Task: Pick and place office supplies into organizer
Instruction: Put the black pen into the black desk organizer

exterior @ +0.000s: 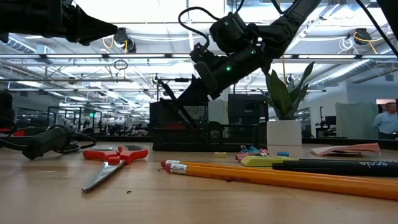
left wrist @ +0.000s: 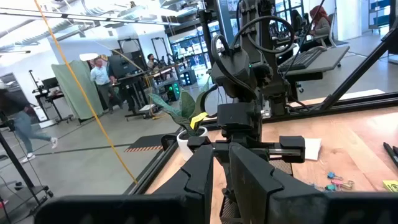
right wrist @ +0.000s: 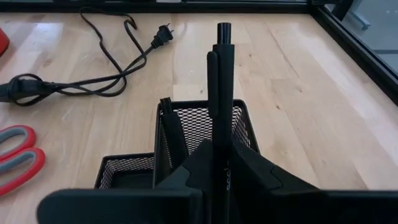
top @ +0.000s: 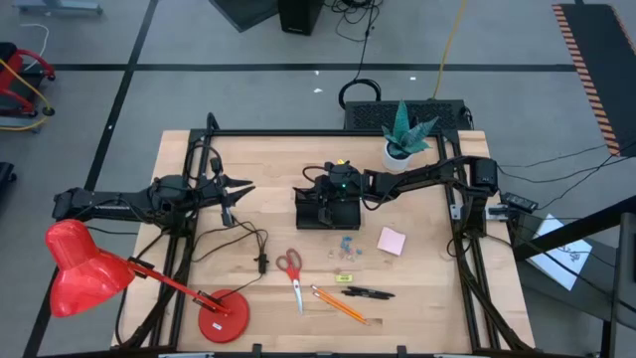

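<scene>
The black wire-mesh organizer point(top: 328, 207), a tray with a tall cup and a lower flat section, stands near the middle of the wooden table point(top: 427, 288). The right gripper point(right wrist: 219, 163) hangs directly over its tall cup, its fingers narrowed on a slim black pen point(right wrist: 222, 93) that points down toward the cup opening; the pen is not yet let go. One other dark pen-like item point(right wrist: 173, 134) already leans inside that cup, so at least one piece appears to be stowed.

Most of the work is left. On the table in front of the organizer lie the red-handled scissors point(top: 292, 272), two orange pencils point(top: 339, 303), two more black pens point(top: 368, 293), a pink sticky-note pad point(top: 392, 241), a scatter of tiny blue clips point(top: 347, 243) and a small yellow piece point(top: 344, 277). The low section of the tray looks empty as far as the right wrist view shows.

The left gripper point(top: 231, 192) waits to the left of the organizer, above the table, fingers close together and holding nothing.

By my reading the task is in its early part: second item going in, the rest untouched
</scene>
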Tool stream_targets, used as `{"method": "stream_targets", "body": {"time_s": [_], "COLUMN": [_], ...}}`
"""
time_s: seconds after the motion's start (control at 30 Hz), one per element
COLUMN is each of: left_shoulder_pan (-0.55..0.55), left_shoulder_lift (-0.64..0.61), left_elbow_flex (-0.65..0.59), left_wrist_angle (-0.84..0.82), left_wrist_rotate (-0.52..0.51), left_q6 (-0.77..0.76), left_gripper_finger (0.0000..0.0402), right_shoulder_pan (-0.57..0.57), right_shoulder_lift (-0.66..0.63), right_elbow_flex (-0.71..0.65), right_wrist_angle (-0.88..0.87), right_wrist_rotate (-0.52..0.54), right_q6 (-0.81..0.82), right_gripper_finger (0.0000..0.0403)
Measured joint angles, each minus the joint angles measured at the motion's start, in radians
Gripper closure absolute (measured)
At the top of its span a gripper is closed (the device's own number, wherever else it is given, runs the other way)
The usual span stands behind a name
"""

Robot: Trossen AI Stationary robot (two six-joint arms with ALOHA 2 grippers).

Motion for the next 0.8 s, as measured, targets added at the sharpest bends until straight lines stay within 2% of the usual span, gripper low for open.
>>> {"method": "stream_targets", "body": {"time_s": [0.53,0.73,0.8], "left_shoulder_pan": [0.000,0.000,0.000], "left_shoulder_lift": [0.000,0.000,0.000], "left_elbow_flex": [0.000,0.000,0.000], "left_wrist_angle": [0.000,-0.002,-0.002], "left_wrist_rotate": [0.000,0.000,0.000], "left_q6": [-0.004,-0.004,-0.004], "left_gripper_finger": [0.0339,0.0339,0.0339], "right_shoulder_pan": [0.001,0.004,0.013], "right_shoulder_lift": [-0.013,-0.122,-0.185], "right_elbow_flex": [-0.001,-0.009,-0.008], "right_wrist_angle": [0.006,-0.076,-0.114], "right_wrist_rotate": [-0.007,-0.005,0.041], "right_q6": [0.032,-0.006,-0.032], "right_gripper_finger": [0.0326,0.0324,0.0326]}}
